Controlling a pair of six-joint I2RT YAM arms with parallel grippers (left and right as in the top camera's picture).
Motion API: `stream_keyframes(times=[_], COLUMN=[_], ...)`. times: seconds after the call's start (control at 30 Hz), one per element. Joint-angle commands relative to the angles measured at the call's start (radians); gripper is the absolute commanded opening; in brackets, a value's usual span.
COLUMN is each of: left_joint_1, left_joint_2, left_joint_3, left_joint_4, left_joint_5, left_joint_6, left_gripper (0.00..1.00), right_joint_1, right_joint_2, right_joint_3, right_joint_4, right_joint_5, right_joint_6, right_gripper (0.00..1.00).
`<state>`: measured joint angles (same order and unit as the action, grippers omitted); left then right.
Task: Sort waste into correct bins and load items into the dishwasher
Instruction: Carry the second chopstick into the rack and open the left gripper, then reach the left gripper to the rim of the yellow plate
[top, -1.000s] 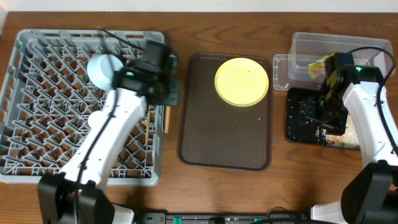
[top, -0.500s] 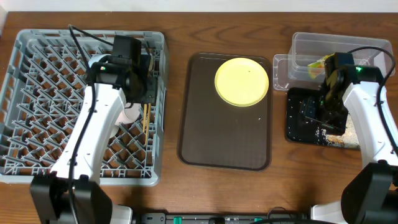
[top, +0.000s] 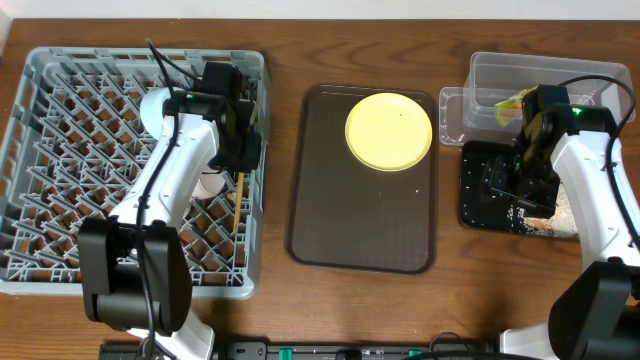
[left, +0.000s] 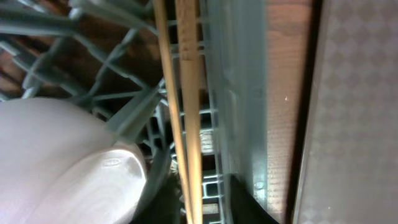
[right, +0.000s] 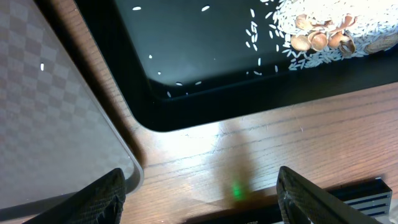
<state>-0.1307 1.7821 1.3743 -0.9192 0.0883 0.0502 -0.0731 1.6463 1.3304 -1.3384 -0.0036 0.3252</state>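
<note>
The grey rack (top: 60, 150) fills the left of the table. My left gripper (top: 243, 158) hangs low inside its right wall, opening around the wooden chopsticks (top: 240, 195), which run along that wall in the left wrist view (left: 186, 93) between the jaws (left: 202, 202). A white cup or bowl (left: 62, 168) lies beside them. A light blue bowl (top: 152, 108) peeks out left of the arm. The yellow plate (top: 389, 131) sits on the brown tray. My right gripper (right: 199, 199) is open and empty above the black tray's (right: 249, 62) corner. Rice (right: 336, 18) lies in the tray.
The brown serving tray (top: 360, 230) lies in the middle and shows in the right wrist view (right: 50, 106). The clear tub (top: 490, 80) at the back right holds the green-and-yellow wrapper (top: 512, 103). Brown shell bits (right: 317, 38) lie on the rice.
My left gripper moved from the rack's right edge into the rack, then slightly back right. The chopsticks went from outside the wall to inside it. The right arm has not moved.
</note>
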Motion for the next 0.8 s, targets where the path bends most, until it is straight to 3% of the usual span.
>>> stream_keyframes(times=[0.0, 0.47, 0.6, 0.77], left_joint_1=[0.003, -0.034, -0.101, -0.228], left_joint_2=[-0.008, -0.2, -0.229, -0.191], left_joint_3=[0.015, 0.016, 0.016, 0.016], left_joint_4=[0.0, 0.072, 0.142, 0.247], left_joint_5=[0.003, 0.04, 0.126, 0.132], left_joint_6=[0.002, -0.002, -0.002, -0.002], left_gripper=[0.54, 0.54, 0.5, 0.5], right_joint_1=[-0.005, -0.005, -0.005, -0.005], right_joint_2=[-0.023, -0.023, -0.023, -0.023], right_joint_3=[0.01, 0.01, 0.01, 0.01], right_joint_4=[0.0, 0.003, 0.008, 0.008], right_joint_5=[-0.001, -0.001, -0.002, -0.002], right_joint_6=[-0.012, -0.012, -0.012, -0.012], right_gripper=[0.76, 0.76, 0.76, 0.76])
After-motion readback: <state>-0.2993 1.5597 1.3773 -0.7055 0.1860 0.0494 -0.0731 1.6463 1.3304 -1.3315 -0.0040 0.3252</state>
